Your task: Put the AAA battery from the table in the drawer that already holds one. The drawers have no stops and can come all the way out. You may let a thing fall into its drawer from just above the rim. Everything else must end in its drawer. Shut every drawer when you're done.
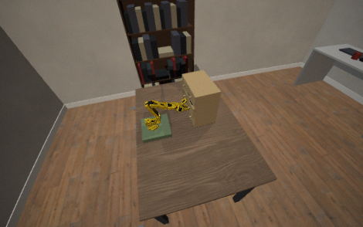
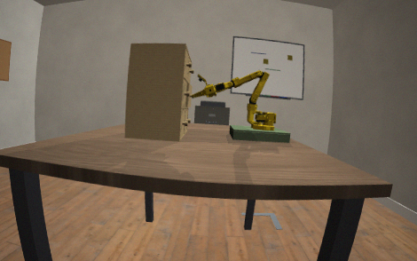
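Observation:
A tan drawer cabinet stands on the wooden table, and it also shows in the exterior view. Its drawer fronts face the arm, carry small knobs, and look flush with the cabinet. My yellow arm reaches from its green base to the cabinet front. My gripper is at a middle drawer and is open, with one finger against that drawer's front. The AAA battery does not show in either view. The insides of the drawers are hidden.
A bookshelf stands behind the table's far end. A white desk is at the far right of the room. A dark grey box sits beyond the table in the exterior view.

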